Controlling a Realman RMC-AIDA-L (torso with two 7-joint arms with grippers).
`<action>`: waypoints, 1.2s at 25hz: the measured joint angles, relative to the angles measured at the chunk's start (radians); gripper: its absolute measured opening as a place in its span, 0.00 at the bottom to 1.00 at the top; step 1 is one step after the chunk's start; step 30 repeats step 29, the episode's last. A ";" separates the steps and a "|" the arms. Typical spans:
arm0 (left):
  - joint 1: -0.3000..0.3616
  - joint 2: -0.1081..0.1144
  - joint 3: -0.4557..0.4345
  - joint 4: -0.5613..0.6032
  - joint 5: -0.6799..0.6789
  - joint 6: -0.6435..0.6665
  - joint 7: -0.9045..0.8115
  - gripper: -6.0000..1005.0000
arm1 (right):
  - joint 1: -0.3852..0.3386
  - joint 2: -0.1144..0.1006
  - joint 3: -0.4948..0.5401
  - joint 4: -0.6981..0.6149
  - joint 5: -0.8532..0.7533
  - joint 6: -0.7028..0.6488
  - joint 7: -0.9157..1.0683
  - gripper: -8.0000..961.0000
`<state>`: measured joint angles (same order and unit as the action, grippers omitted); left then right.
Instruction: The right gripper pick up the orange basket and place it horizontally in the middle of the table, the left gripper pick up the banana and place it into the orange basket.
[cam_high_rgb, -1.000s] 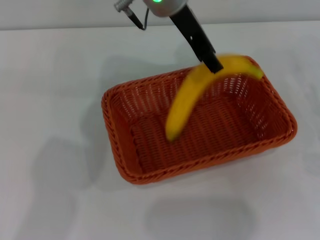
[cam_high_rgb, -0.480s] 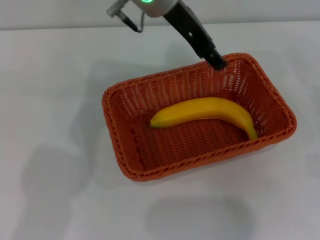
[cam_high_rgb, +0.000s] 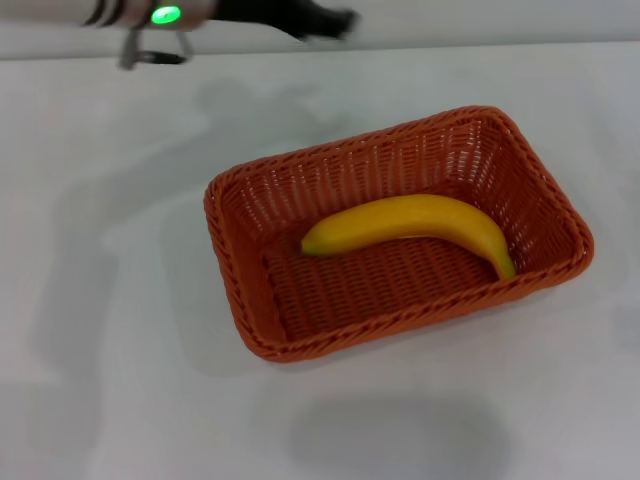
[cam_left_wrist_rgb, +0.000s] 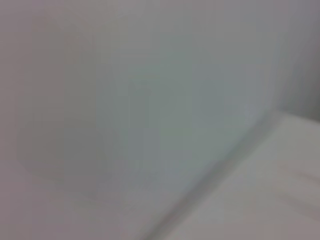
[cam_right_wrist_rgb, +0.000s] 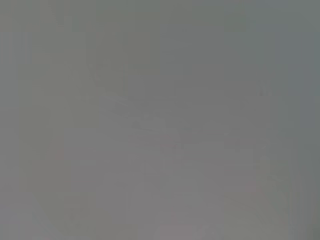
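The orange basket stands on the white table, a little right of centre in the head view. Inside it the yellow banana lies flat on the basket floor, curved, its stem end toward the right wall. My left gripper shows only as a dark blurred tip at the far top edge, well clear of the basket and holding nothing. Both wrist views are plain grey and show no object. The right gripper is out of view.
The left arm's wrist with a green light lies along the top left edge. Bare tabletop surrounds the basket on all sides.
One second ago the banana hung from my left gripper over the basket; it then dropped in. Since then the left arm has pulled up and back toward the top left.
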<state>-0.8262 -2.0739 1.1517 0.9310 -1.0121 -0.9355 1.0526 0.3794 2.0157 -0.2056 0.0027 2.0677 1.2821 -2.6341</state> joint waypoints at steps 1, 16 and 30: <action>0.033 0.000 0.000 -0.002 -0.049 0.039 0.034 0.75 | 0.000 0.000 0.000 -0.002 0.000 0.000 -0.002 0.88; 0.264 -0.005 -0.095 -0.550 -1.528 0.138 1.142 0.74 | 0.000 0.004 -0.005 0.009 -0.007 -0.008 -0.089 0.88; 0.250 -0.012 -0.089 -0.650 -1.730 0.040 1.373 0.74 | 0.007 0.002 -0.001 0.010 -0.002 -0.021 -0.090 0.88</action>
